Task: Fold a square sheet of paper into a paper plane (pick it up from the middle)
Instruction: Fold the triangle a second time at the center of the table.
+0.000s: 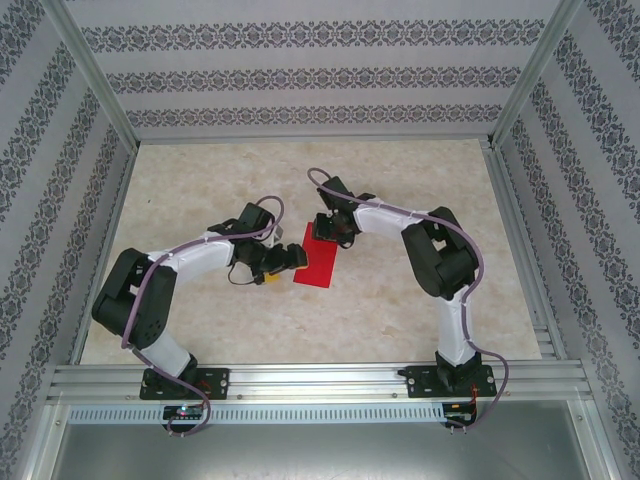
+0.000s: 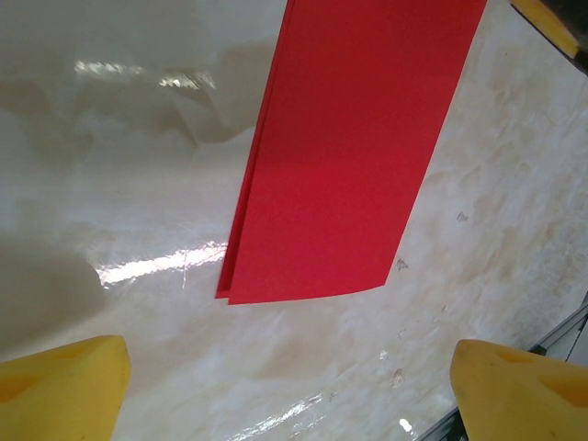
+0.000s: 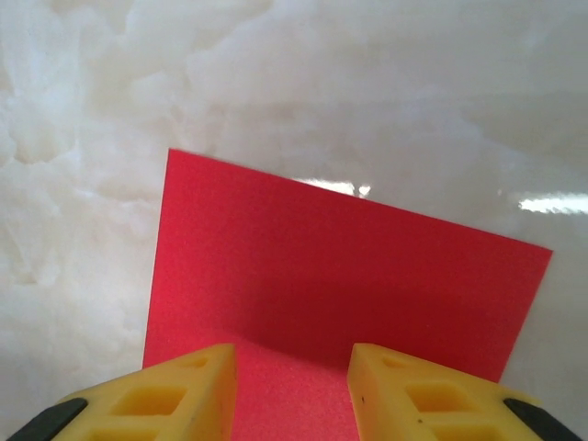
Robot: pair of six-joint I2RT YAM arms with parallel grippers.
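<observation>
The square sheet of paper (image 1: 314, 264) is bright red and lies flat on the table, folded double into a rectangle. Two layers show along its left edge (image 2: 241, 241). My left gripper (image 1: 284, 264) hovers at the sheet's left side, its yellow fingers (image 2: 64, 390) open wide with only table between them; midway between the tips is bare table (image 2: 289, 395) just short of the paper's near end. My right gripper (image 1: 326, 232) stands over the sheet's far end (image 3: 340, 266), its jaws partly open (image 3: 292, 390) with flat red paper under the gap. The paper plane is out of view.
The marble-patterned tabletop (image 1: 420, 180) is walled by patterned panels on three sides. An aluminium rail (image 1: 320, 385) carrying both arm bases runs along the near edge. A yellow fingertip of the right gripper (image 2: 548, 23) shows at the top right in the left wrist view.
</observation>
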